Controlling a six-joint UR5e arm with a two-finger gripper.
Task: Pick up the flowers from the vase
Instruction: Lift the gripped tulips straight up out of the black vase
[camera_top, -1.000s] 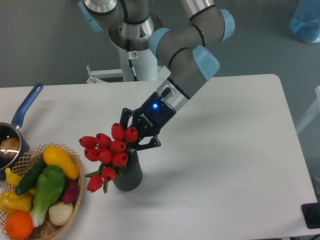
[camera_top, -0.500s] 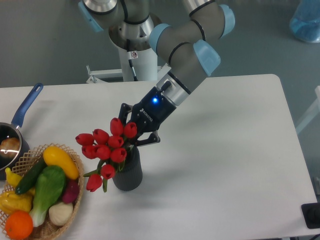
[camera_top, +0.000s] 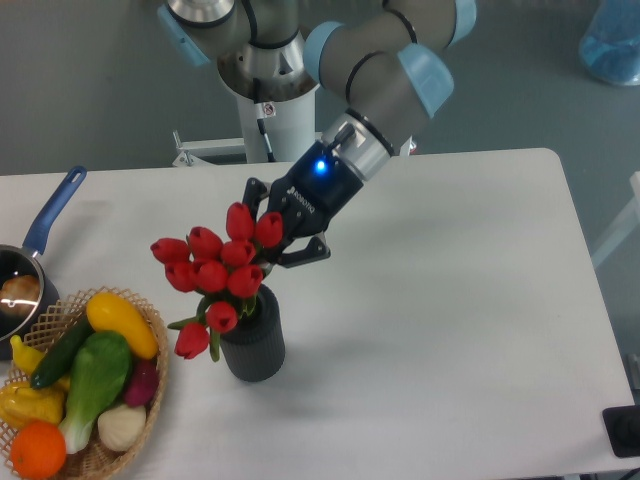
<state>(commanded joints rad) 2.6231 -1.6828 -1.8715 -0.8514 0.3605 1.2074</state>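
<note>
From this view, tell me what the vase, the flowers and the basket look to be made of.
Vase: probably matte dark grey ceramic or plastic; ribbed and without glare.
Flowers: likely artificial, plastic or fabric; the red buds are uniform and slightly glossy.
Basket: woven wicker, tan, with its weave showing at the rim.

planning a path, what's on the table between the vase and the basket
In the camera view, only the drooping tulips of the flowers hang over that gap; the table between the vase and the basket is otherwise bare.
</note>
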